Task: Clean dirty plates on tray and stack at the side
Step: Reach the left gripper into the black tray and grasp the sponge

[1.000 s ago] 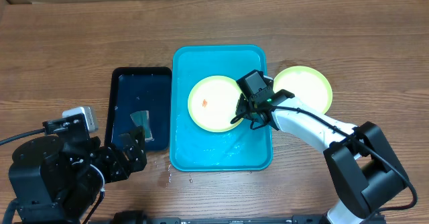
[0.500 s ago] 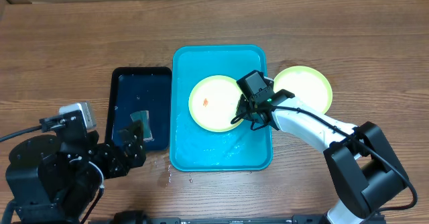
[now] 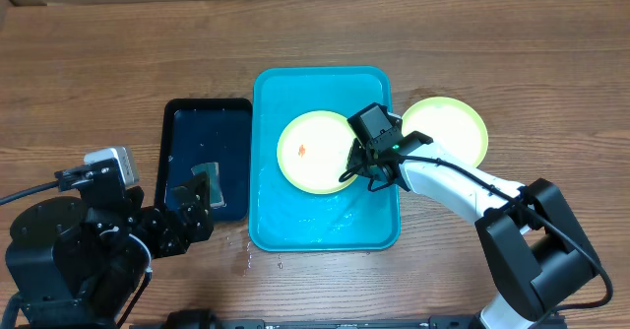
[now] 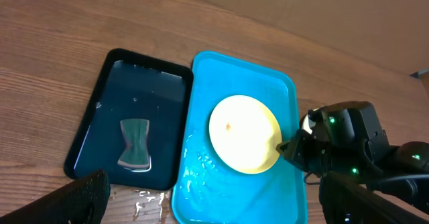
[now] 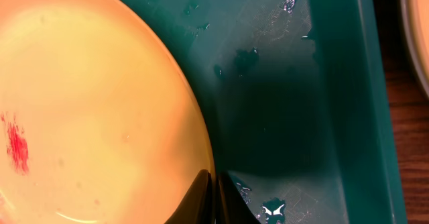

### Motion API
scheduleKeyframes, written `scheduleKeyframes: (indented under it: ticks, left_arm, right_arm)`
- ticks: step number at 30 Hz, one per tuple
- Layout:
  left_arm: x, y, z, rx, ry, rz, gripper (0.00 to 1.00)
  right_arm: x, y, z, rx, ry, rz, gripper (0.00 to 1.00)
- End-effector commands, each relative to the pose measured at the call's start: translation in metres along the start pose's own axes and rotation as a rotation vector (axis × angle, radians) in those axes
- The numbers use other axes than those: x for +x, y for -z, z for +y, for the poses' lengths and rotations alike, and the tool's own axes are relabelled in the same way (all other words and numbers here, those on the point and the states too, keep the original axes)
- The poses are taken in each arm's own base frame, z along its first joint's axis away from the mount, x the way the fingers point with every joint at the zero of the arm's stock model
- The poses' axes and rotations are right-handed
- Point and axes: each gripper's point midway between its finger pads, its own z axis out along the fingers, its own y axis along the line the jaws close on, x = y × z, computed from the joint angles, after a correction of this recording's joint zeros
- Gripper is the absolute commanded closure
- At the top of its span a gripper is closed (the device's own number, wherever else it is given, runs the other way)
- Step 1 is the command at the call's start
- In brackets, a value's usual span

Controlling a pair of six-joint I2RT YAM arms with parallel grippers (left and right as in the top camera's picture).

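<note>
A light green plate [image 3: 313,152] with a small red-orange smear [image 5: 18,143] lies in the turquoise tray [image 3: 325,226]. My right gripper [image 3: 352,169] is shut on that plate's right rim; in the right wrist view its thin fingertips [image 5: 216,197] pinch the plate [image 5: 87,103] edge over the wet tray floor [image 5: 295,83]. A second light green plate [image 3: 448,132] sits on the table right of the tray. My left gripper [image 3: 189,214] hangs open and empty at the black tray's near end, its wide-set fingers [image 4: 87,197] framing the tray [image 4: 228,197] and plate [image 4: 244,133].
A narrow black tray [image 3: 187,122] with water and a dark sponge [image 3: 206,179] lies left of the turquoise tray. Water drops spot the wood near both trays' front corners [image 4: 151,200]. The second plate's rim [image 5: 419,36] shows at the right edge of the right wrist view.
My left arm has drifted slightly forward. The right gripper and the plate it holds have not moved.
</note>
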Motion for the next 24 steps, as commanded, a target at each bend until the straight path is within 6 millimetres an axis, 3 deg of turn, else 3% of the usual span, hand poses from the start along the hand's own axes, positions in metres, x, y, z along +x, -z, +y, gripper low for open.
scheduleKeyframes:
  ticks: [1,6,9,11,14,18,21,24]
  left_arm:
    - [-0.003,-0.005,0.007,-0.038,0.012,0.001,0.0]
    - [0.012,-0.032,0.028,-0.126,0.029,0.083,0.0]
    - [0.028,-0.055,0.038,-0.15,0.042,0.161,0.34]
    - [0.038,-0.072,0.045,-0.165,0.051,0.209,0.39]
    - [0.054,-0.101,0.057,-0.19,0.064,0.287,0.39]
    - [0.066,-0.13,0.067,-0.221,0.081,0.387,0.59]
    - [0.073,-0.153,0.076,-0.25,0.092,0.457,0.6]
    - [0.088,-0.182,0.095,-0.327,0.101,0.56,0.55]
  right_arm:
    - [0.0,0.005,0.001,-0.006,0.003,-0.007,0.96]
    - [0.0,0.005,0.002,-0.007,0.003,-0.008,0.96]
    - [0.0,0.005,0.001,-0.007,0.003,-0.008,0.96]
    - [0.0,0.005,0.001,-0.007,0.003,-0.008,0.96]
    - [0.0,0.005,0.001,-0.006,0.003,-0.006,0.96]
    - [0.0,0.005,0.001,-0.005,0.003,-0.007,0.96]
    - [0.0,0.005,0.001,-0.005,0.003,-0.007,0.96]
    - [0.0,0.005,0.001,-0.005,0.003,-0.006,0.96]
